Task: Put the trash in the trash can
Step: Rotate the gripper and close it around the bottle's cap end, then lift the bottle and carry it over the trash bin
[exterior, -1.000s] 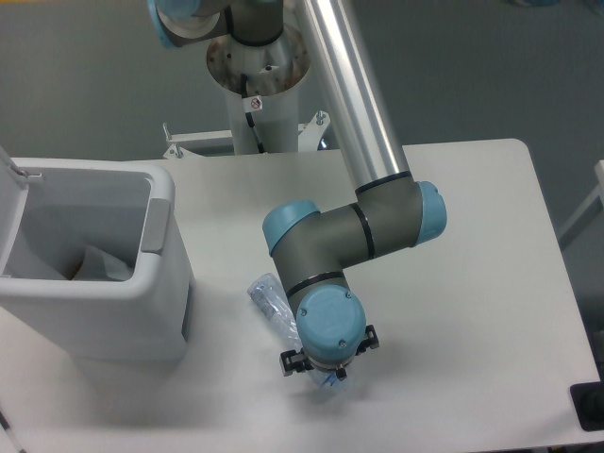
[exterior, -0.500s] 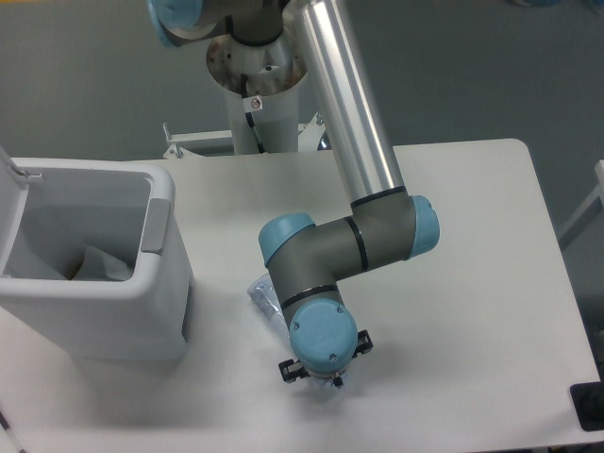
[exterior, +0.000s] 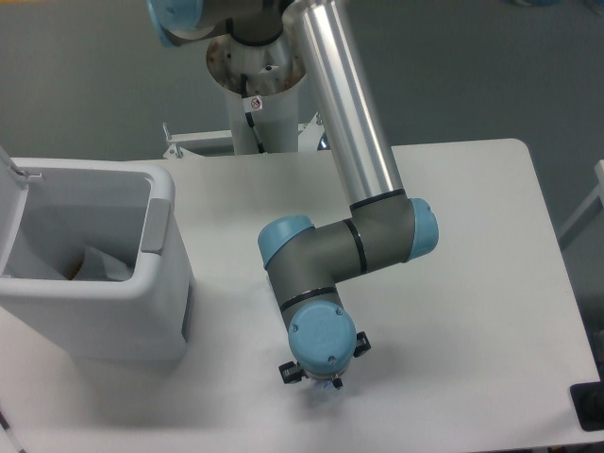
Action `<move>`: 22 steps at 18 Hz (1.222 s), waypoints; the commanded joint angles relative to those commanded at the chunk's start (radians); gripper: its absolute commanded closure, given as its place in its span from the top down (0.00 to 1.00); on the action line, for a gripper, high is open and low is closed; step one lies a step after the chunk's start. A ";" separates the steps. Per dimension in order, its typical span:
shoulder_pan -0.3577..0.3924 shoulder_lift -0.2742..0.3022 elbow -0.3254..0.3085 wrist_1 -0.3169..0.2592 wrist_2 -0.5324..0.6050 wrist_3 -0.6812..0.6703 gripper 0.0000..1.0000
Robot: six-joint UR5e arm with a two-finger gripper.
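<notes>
One UR5e arm (exterior: 344, 123), silver tube with blue-capped grey joints, reaches from its white pedestal (exterior: 257, 113) behind the trash can's far right corner out over the table (exterior: 472, 283).

- Trash can (exterior: 160, 283): light-grey bin with rounded corners, standing on the table's left part. Its white lid (exterior: 9, 203) is swung up on the side away from the arm, so the mouth is open. A grey rim handle (exterior: 156, 225) sits on the side facing the arm.
- Plastic sheet (exterior: 99, 264): whitish and crumpled, lying inside the trash can on its floor.
- Gripper (exterior: 321, 379): pointing straight down at the table, to the right of the trash can and a little nearer the camera than its front wall, apart from it. The round blue wrist cap (exterior: 322, 343) covers it from above. Only small black edges show at either side, so whether the jaws are apart or closed on anything cannot be told.
- Water bottle: hidden under the wrist. Just a bluish clear sliver (exterior: 330, 384) shows at the gripper's lower edge, too small to identify for certain.
- Dark object (exterior: 590, 406): at the table's front corner farthest from the trash can, cut off by the frame edge.
</notes>
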 joint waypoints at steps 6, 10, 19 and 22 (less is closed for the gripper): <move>0.000 0.040 -0.003 0.000 -0.057 0.008 0.51; 0.011 0.066 -0.002 0.040 -0.110 0.014 0.51; 0.043 0.179 -0.002 0.170 -0.256 0.024 0.51; 0.041 0.236 -0.002 0.172 -0.313 0.041 0.51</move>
